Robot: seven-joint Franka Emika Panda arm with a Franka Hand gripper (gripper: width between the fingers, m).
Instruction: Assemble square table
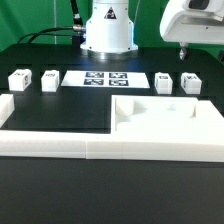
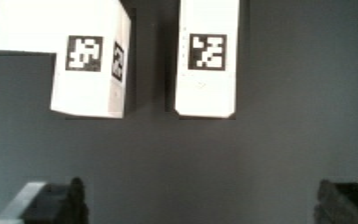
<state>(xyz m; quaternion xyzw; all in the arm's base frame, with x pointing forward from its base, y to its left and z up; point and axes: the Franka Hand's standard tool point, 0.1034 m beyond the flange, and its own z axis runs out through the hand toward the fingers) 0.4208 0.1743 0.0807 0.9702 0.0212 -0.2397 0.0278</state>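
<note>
The square tabletop [image 1: 168, 120] lies flat at the exterior view's right, against the white bars. Four white tagged leg blocks stand in a row behind: two on the left [image 1: 17, 80] [image 1: 48, 79] and two on the right [image 1: 164, 82] [image 1: 189, 82]. My gripper [image 1: 183, 46] hangs near the right pair. In the wrist view, two leg blocks [image 2: 91, 60] [image 2: 208, 58] lie side by side on the black table, well ahead of my gripper [image 2: 201, 205]. Its dark fingers [image 2: 51, 203] stand wide apart with nothing between them. It is open and empty.
The marker board [image 1: 106, 78] lies between the leg pairs, in front of the robot base [image 1: 107, 30]. A long white border bar [image 1: 70, 148] runs along the front, and a shorter one [image 1: 8, 108] stands at the left. Black table mat [image 1: 60, 115] lies inside them.
</note>
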